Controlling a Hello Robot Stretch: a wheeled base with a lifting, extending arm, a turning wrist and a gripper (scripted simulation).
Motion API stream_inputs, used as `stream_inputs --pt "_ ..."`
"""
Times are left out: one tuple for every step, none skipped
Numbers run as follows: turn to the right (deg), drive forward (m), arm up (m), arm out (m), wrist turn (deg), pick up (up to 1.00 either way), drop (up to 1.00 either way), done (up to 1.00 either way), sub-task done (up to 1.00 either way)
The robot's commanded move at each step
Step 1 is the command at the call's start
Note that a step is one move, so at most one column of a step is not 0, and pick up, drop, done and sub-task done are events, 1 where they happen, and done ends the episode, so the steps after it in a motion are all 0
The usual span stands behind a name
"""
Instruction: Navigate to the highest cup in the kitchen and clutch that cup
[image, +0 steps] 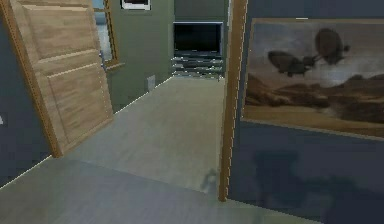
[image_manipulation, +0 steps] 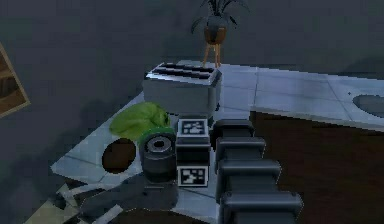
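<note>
In the arm side view, my arm (image_manipulation: 245, 170) rises from the bottom edge with two white marker squares (image_manipulation: 192, 150) at its end. The gripper's dark body (image_manipulation: 157, 157) sits left of them, and its thin fingers reach toward the lower left, gripper (image_manipulation: 105, 198). It hangs by the corner of a pale tiled countertop (image_manipulation: 290, 95), where a brown round thing (image_manipulation: 118, 155) and a green leafy lump (image_manipulation: 140, 120) lie. I cannot tell whether the gripper holds anything.
A silver toaster (image_manipulation: 183, 88) stands on the counter behind the gripper, and a potted plant (image_manipulation: 215, 25) stands farther back. In the forward view, an open wooden door (image: 65, 70) frames a doorway to a carpeted room with a television (image: 198, 40). A painting (image: 315, 75) hangs on the near right wall.
</note>
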Motion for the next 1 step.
stream_inputs --pt "0.0 0.0 0.0 0.0 45.0 0.0 0.0 0.0 0.0"
